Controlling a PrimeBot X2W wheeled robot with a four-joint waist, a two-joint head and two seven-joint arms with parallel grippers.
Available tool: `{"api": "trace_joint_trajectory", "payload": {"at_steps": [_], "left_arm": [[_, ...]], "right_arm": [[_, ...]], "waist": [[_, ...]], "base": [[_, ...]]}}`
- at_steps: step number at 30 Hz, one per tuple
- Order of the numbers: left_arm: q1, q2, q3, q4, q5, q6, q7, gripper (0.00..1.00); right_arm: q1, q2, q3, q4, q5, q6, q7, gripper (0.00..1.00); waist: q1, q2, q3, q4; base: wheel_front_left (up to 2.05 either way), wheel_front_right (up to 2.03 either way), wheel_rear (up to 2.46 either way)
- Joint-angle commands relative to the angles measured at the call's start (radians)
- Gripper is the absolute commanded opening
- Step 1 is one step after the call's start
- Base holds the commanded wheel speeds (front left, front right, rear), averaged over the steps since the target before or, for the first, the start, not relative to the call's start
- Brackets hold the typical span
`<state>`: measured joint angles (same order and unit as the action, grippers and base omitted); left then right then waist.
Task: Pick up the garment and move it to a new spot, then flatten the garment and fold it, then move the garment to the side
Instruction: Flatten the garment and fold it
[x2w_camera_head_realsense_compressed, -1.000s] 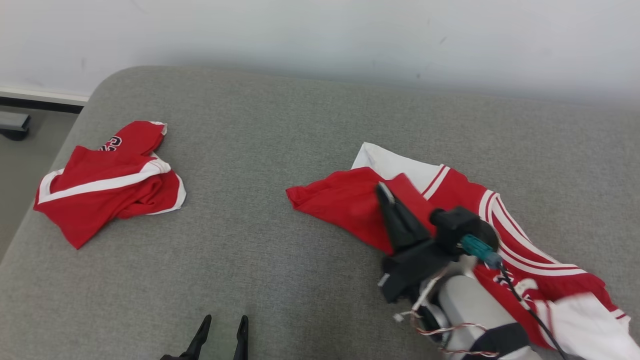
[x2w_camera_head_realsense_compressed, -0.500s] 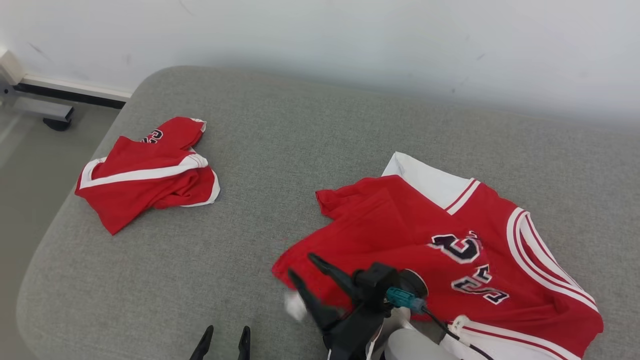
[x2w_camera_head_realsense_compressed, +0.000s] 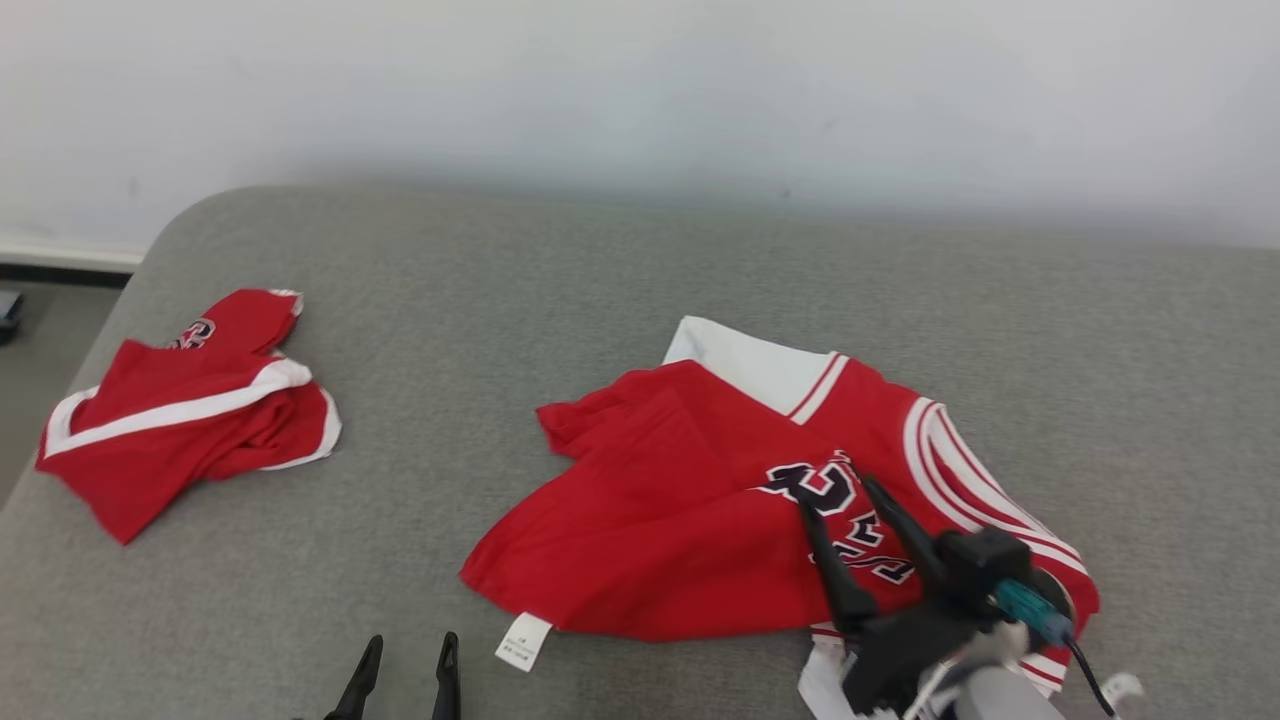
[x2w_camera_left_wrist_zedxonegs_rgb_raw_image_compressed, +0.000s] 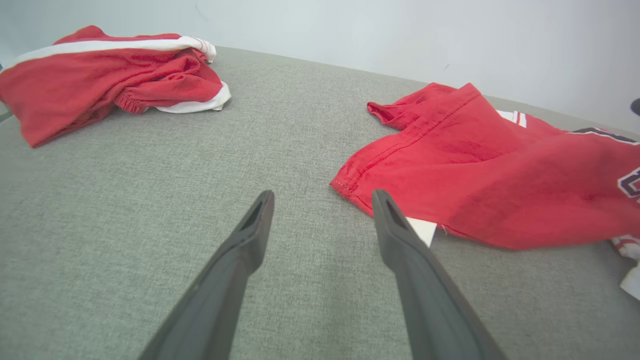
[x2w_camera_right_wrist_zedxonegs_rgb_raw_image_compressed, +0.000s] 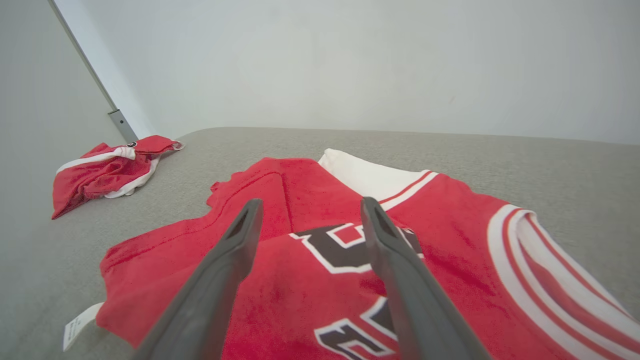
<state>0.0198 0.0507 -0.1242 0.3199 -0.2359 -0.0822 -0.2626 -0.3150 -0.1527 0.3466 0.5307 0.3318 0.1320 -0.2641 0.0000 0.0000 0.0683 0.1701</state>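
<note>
A red basketball jersey with white trim and dark numbers lies spread on the grey cushion, its white label sticking out at the near hem. My right gripper hovers open over the jersey's number, nothing between its fingers; in the right wrist view its fingers frame the number on the jersey. My left gripper stands open at the bottom edge, left of the label. In the left wrist view the left gripper points at the jersey's hem corner.
A second red garment with white bands lies crumpled at the cushion's left end, near its rounded edge; it is also in the left wrist view and the right wrist view. A pale wall runs behind. Bare cushion separates the two garments.
The head camera has shifted. My right gripper has let go of the jersey's near hem and swung right, over the number. The jersey now lies flatter, its label showing. The left gripper stays put.
</note>
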Motion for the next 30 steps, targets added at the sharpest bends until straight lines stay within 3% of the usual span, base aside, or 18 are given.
{"api": "trace_joint_trajectory", "payload": {"at_steps": [1, 6, 11, 19, 25, 30], "left_arm": [[-0.003, 0.0, 0.005, -0.005, 0.009, 0.002, -0.003, 1.0], [-0.002, -0.001, 0.011, -0.01, 0.013, -0.003, -0.003, 1.0], [-0.014, 0.0, 0.006, -0.017, 0.011, -0.001, -0.003, 1.0], [-0.052, 0.0, -0.02, -0.015, 0.012, -0.004, -0.003, 1.0], [-0.074, 0.0, -0.034, -0.009, 0.006, 0.001, -0.003, 1.0], [-0.084, 0.0, -0.038, -0.008, 0.007, -0.003, -0.003, 1.0]], "right_arm": [[0.039, 0.011, -0.034, -0.003, -0.031, -0.003, 0.0, 1.0], [0.098, 0.006, -0.174, -0.002, -0.115, -0.003, 0.0, 1.0], [0.059, -0.012, -0.228, 0.02, -0.141, -0.003, 0.0, 1.0], [-0.139, -0.065, -0.121, 0.155, -0.133, -0.003, 0.004, 1.0], [-0.316, -0.1, 0.008, 0.29, -0.094, -0.003, 0.08, 1.0], [-0.425, -0.141, 0.026, 0.414, -0.143, -0.003, 0.134, 1.0]], "waist": [[0.0, 0.0, -0.028, -0.06], [0.0, 0.0, -0.028, -0.101], [0.0, 0.0, -0.003, -0.115], [0.0, 0.0, 0.073, -0.083], [0.0, 0.0, 0.115, -0.035], [0.0, 0.0, 0.136, -0.001]], "base": [[0.0, 0.0, 0.0], [0.0, 0.0, 0.0], [0.0, 0.0, 0.0], [0.0, 0.0, 0.0], [0.0, 0.0, 0.0], [0.0, 0.0, 0.0]]}}
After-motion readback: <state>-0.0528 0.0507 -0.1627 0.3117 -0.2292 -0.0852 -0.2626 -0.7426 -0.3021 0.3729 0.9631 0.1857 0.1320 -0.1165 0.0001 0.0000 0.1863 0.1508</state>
